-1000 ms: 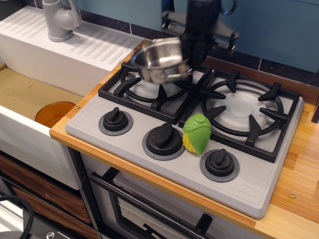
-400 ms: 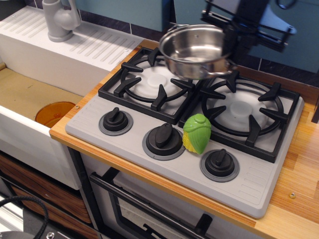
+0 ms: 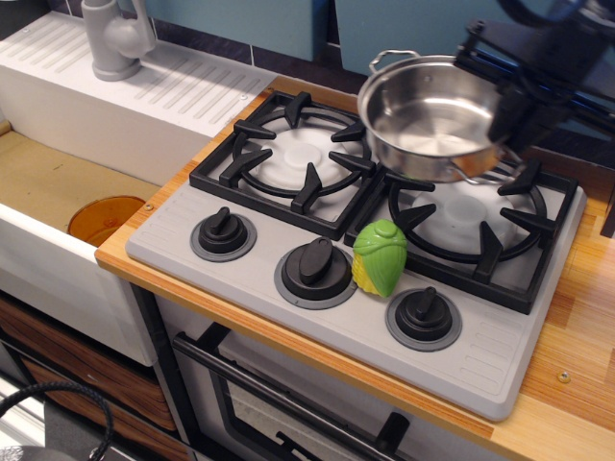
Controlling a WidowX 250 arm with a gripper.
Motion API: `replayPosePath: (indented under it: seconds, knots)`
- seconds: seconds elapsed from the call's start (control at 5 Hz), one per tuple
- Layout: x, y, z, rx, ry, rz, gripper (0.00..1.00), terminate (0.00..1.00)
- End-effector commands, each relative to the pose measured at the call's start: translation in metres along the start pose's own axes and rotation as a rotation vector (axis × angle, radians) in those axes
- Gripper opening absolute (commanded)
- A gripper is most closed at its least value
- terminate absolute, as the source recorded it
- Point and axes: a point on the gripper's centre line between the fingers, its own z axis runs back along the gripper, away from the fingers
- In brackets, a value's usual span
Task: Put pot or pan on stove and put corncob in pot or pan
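Saucepan (image 3: 434,115) held aloft and slightly tilted over the stove (image 3: 356,250), above the right burner grate (image 3: 471,216); the dark gripper (image 3: 514,120) has it by the right rim, jaws pinching the pan's edge, though blur hides the exact contact. Corncob (image 3: 380,256) stands on the grey panel between the middle knob (image 3: 315,261) and the right knob (image 3: 424,309). Orange disc (image 3: 104,219) lies in the sink basin (image 3: 48,182) to the left.
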Motion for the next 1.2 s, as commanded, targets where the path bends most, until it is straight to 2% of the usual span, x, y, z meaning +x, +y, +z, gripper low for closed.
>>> replayPosePath:
  seconds: [0.0, 0.4, 0.6, 1.0]
  knots:
    - [0.007, -0.024, -0.007, 0.021, -0.078, 0.037, 0.00, 0.00]
    - [0.017, -0.038, -0.031, 0.005, -0.116, 0.037, 0.00, 0.00]
    - [0.020, -0.038, -0.033, -0.015, -0.110, 0.020, 1.00, 0.00]
    - [0.019, -0.021, -0.007, -0.049, -0.038, -0.005, 1.00, 0.00]
